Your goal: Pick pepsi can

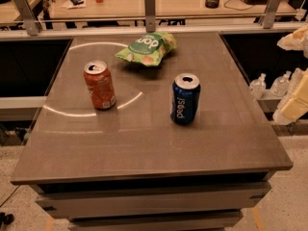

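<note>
The pepsi can is dark blue with white lettering and a silver top. It stands upright on the brown table, right of centre. My gripper shows only as pale cream arm parts at the right edge of the camera view, off the table's right side and well apart from the can. It holds nothing that I can see.
An orange-red can stands upright at the table's left. A green chip bag lies at the back centre. A metal rail and a cluttered desk run behind the table. Small bottles sit on a low shelf at the right.
</note>
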You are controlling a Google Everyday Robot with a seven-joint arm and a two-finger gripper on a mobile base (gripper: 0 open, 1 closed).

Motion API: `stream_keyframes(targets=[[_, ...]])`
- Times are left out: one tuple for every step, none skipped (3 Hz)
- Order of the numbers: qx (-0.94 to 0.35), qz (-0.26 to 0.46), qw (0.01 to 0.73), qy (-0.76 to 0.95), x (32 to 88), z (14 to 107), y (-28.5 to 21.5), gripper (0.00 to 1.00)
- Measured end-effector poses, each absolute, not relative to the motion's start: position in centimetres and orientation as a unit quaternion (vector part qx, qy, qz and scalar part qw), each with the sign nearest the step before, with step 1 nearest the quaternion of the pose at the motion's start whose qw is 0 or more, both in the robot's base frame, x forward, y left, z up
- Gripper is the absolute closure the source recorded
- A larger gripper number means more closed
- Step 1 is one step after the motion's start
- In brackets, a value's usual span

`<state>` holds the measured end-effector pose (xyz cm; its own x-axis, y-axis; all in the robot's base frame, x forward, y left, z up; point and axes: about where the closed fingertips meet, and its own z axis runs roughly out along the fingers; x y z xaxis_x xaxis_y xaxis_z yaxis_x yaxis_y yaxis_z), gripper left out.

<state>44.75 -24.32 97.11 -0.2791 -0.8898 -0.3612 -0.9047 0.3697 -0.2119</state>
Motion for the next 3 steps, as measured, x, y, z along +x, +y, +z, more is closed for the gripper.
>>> stream_keyframes(targets=[[-0.523, 0.075, 0.288, 0.799, 44.9, 95.2, -26.2, 0.0], [-0.494, 0.11, 0.388, 0.77, 44.6, 94.4, -26.6, 0.0], [-0.47, 0.149, 0.467, 0.734, 44.1, 94.6, -25.1, 0.0]])
